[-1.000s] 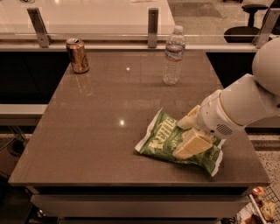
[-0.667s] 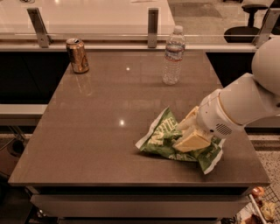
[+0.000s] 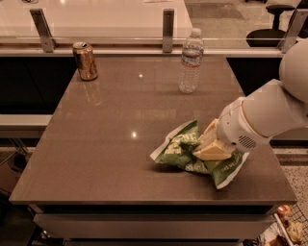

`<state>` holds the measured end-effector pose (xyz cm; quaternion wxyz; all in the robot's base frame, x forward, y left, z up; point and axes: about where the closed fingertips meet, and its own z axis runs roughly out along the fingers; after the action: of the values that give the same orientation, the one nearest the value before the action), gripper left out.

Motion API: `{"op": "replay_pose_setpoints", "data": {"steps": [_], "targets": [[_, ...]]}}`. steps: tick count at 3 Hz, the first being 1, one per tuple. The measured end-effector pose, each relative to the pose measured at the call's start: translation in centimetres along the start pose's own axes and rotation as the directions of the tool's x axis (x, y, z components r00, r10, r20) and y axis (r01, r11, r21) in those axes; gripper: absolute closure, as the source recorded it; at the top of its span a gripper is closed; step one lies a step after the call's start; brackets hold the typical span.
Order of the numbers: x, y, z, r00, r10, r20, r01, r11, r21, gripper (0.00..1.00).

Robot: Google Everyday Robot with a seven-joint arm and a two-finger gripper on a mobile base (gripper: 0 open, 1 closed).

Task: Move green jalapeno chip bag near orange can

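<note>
One green jalapeno chip bag (image 3: 183, 150) crumpled at the table's (image 3: 96, 139) front right, one gripper (image 3: 208, 150) closed on it, one orange can (image 3: 84, 60) far back left, one water bottle (image 3: 191, 60) back centre.

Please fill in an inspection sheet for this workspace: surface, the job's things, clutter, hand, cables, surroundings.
Surface: brown glossy table, light spots reflected on it.
Job's things: green chip bag crumpled at the front right of the table; orange can upright at the back left corner, far from the bag.
Clutter: clear water bottle upright at the back, right of centre.
Hand: hand down on the bag, its cream fingers pressed into the foil.
Cables: nothing seen.
Surroundings: glass rail with metal posts behind the table; office chair at top right.
</note>
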<state>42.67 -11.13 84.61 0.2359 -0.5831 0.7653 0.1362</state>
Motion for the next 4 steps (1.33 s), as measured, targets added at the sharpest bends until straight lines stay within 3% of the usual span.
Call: {"op": "replay_pose_setpoints", "data": {"steps": [2, 3, 4], "targets": [[-1.2, -0.6, -1.1, 1.000, -0.022, 0.002, 0.022, 0.9996, 0.015, 1.00], [-4.9, -1.7, -3.6, 0.994, -0.111, 0.001, 0.111, 0.9913, 0.071, 1.00], [-9.9, -3.3, -6.2, 0.975, -0.222, 0.016, 0.217, 0.9654, 0.144, 1.00]]}}
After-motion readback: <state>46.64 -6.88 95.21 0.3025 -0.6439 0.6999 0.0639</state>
